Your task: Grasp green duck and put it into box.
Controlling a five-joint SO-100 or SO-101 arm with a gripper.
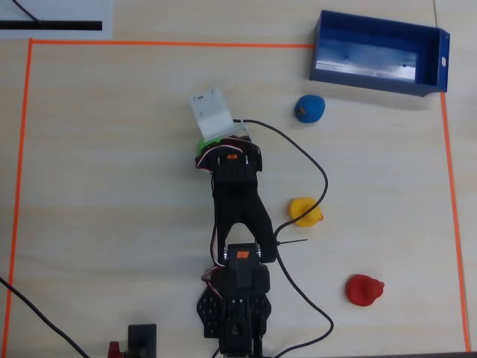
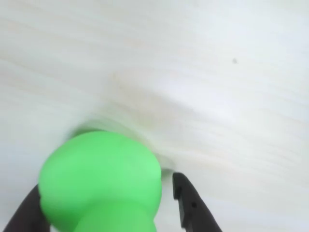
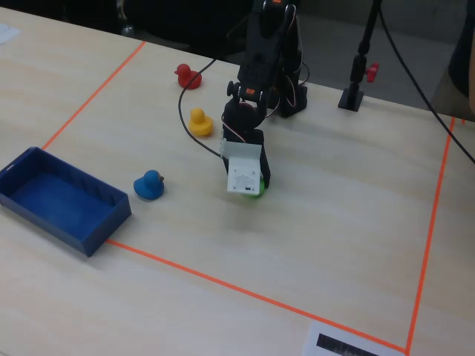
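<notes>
The green duck (image 2: 101, 179) fills the lower left of the wrist view and rests on the pale table. My gripper (image 2: 104, 186) is open around it: the left finger (image 2: 26, 212) lies against its side, and the right finger (image 2: 188, 203) stands a small gap away. In the overhead view only a green sliver of the duck (image 1: 202, 145) shows beside the white camera mount (image 1: 214, 113). The fixed view has the duck (image 3: 257, 190) peeking out under the lowered gripper (image 3: 250, 185). The dark blue box (image 1: 373, 24) sits empty at the far right corner, well away from the gripper.
A blue duck (image 1: 309, 108) lies between the gripper and the box. A yellow duck (image 1: 304, 211) and a red duck (image 1: 364, 289) sit right of the arm. Orange tape (image 1: 171, 44) frames the work area. A black cable (image 1: 317, 168) loops beside the arm.
</notes>
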